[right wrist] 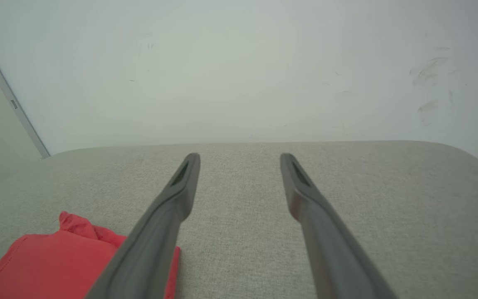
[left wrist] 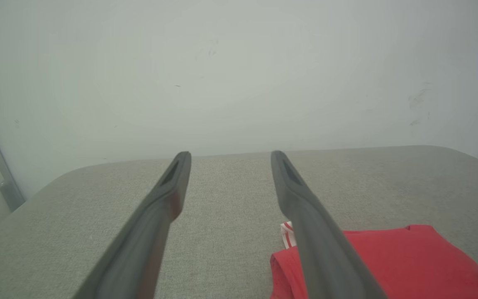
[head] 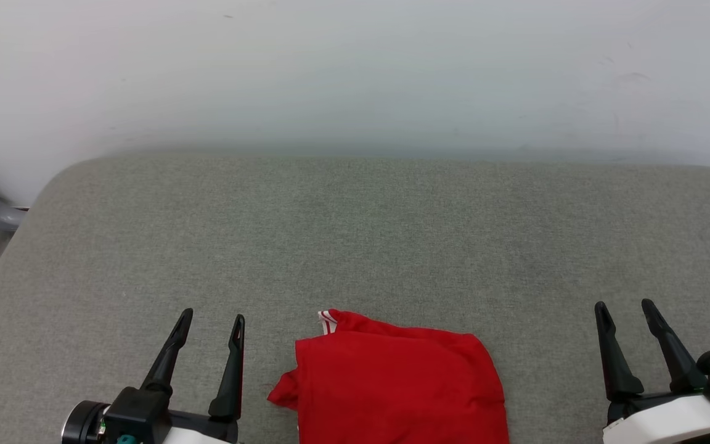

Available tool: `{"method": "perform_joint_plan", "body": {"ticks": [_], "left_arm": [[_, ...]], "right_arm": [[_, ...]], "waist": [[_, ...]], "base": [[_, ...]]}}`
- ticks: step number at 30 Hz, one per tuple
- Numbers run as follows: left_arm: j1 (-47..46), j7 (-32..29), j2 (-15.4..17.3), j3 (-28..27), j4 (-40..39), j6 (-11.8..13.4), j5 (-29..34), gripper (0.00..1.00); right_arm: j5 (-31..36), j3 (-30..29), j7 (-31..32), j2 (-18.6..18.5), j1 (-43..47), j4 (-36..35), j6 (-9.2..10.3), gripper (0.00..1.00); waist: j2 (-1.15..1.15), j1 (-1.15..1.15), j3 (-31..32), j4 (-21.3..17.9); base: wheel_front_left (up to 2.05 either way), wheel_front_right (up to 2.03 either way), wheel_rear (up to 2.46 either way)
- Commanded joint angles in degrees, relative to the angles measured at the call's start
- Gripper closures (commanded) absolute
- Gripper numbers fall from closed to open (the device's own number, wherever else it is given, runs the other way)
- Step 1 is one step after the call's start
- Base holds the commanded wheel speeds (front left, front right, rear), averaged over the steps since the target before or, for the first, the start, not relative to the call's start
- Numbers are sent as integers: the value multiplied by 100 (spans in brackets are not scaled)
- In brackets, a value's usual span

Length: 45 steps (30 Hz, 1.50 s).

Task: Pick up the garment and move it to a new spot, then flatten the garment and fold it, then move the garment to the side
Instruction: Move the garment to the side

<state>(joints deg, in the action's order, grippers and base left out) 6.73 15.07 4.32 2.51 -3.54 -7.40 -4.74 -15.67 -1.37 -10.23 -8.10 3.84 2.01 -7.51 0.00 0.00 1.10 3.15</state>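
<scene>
Now | left tool (head: 213, 314) wide, empty | right tool (head: 624, 304) wide, empty | garment (head: 392, 388) folded between

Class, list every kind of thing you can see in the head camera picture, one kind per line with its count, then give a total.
Garments: 1, the red garment
Pincers: 2, the left pincer and the right pincer, both open
Padded surfaces: 1, the grey padded surface under the garment
Total: 4
</scene>
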Motion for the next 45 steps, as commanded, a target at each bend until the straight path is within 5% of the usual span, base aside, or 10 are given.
{"method": "perform_joint_plan", "body": {"ticks": [1, 11, 20, 29, 45], "left_arm": [[-53, 12, 6, 7, 18, -4, -15, 0], [-70, 12, 34, 43, 91, -9, -69, 0], [-137, 12, 136, 103, 138, -11, -110, 0], [-395, 12, 170, 199, 174, -11, -134, 0], [-753, 12, 122, 333, 264, -11, -98, 0]], "right_arm": [[-45, -11, -2, 34, -15, 7, 5, 0], [-350, 201, 615, -158, -8, -167, 5, 0], [-1192, 1061, 3653, -874, -193, -598, 5, 0], [-1216, 1026, 6007, -620, -465, -644, 5, 0], [-753, 1304, 6572, -112, -824, 402, 4, 0]], "waist": [[0, 0, 3, 5], [0, 0, 33, 45], [0, 0, -81, 118], [0, 0, -525, 348], [0, 0, -989, 779]], "base": [[0, 0, 0], [0, 0, 0], [0, 0, 0], [0, 0, 0], [0, 0, 0]]}}
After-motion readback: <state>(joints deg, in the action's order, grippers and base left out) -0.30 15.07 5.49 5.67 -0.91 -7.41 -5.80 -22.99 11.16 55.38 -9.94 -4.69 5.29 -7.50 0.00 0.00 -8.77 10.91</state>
